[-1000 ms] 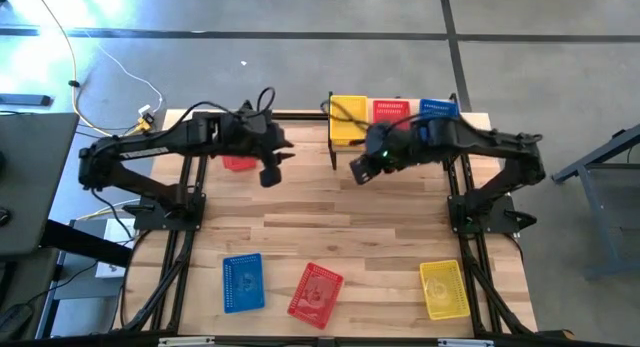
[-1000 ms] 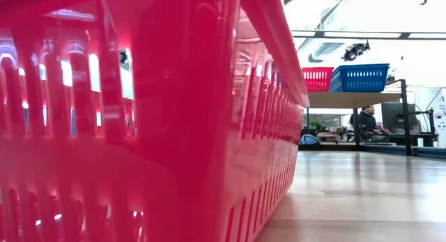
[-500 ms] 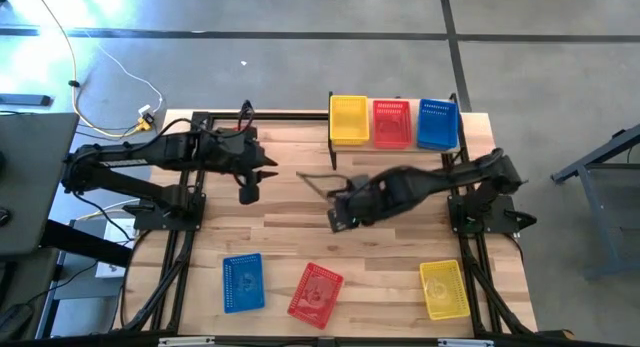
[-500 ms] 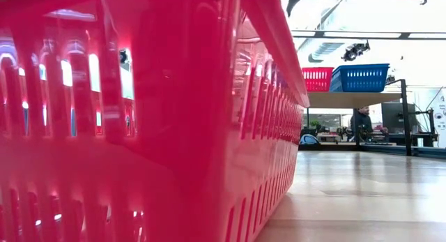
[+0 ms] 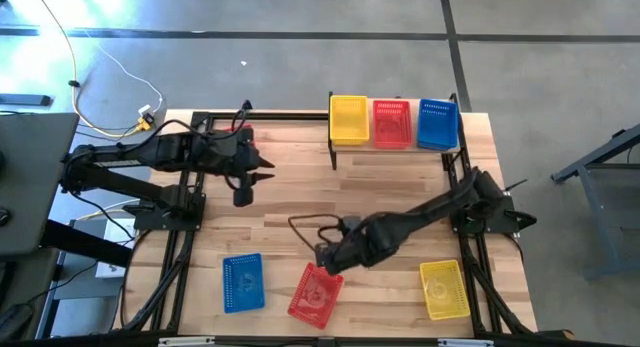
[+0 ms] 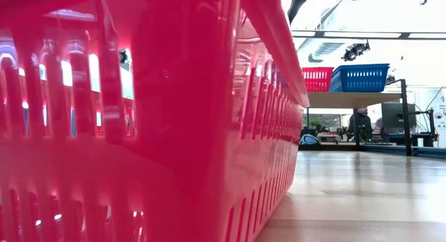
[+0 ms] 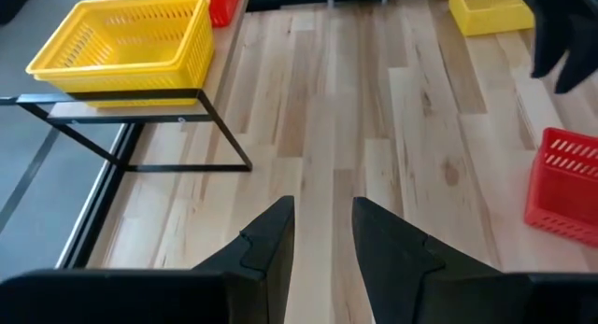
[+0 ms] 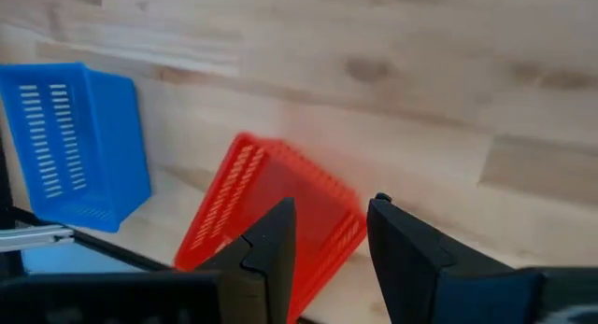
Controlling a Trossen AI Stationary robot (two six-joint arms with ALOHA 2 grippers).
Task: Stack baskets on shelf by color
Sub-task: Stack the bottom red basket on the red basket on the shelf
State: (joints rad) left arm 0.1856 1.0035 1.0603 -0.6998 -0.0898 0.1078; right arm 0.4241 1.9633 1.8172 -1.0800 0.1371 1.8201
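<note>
While my right tool (image 5: 326,255) hangs apart, empty, just above the red basket (image 5: 315,292) at the counter's (image 5: 300,202) near edge, I fear a fingertip could push it off. Left tool (image 5: 242,194) waits, apart.

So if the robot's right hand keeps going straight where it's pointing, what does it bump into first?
Most likely the loose red plastic mesh basket on the wooden table. The right hand, with its fingers open, points right at the basket in its wrist view. How much gap is left is hard to judge.
</note>
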